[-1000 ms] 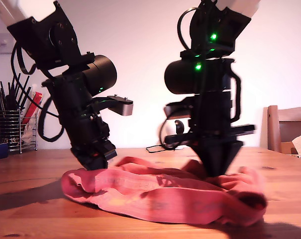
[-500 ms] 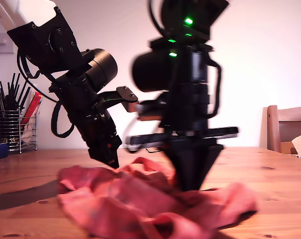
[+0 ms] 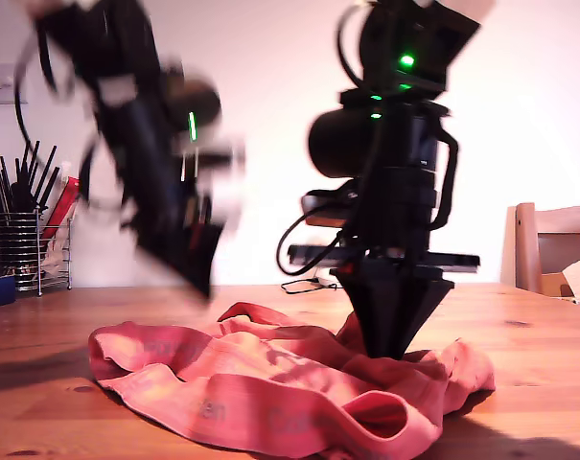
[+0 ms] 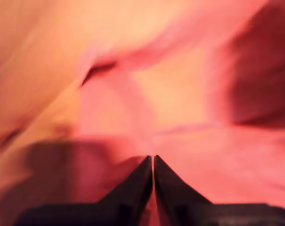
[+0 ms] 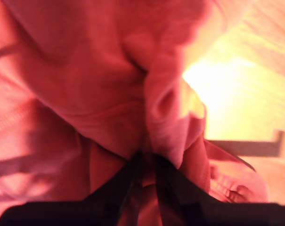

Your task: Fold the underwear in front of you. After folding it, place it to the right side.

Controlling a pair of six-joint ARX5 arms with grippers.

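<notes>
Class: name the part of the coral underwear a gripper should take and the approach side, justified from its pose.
Probably the waistband of the underwear: a thick raised fold along the exterior view's near edge. Come from above, jaws across it, since it lies low.

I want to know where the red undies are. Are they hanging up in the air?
No, the underwear lies crumpled on the wooden table in the exterior view, not lifted off it.
</notes>
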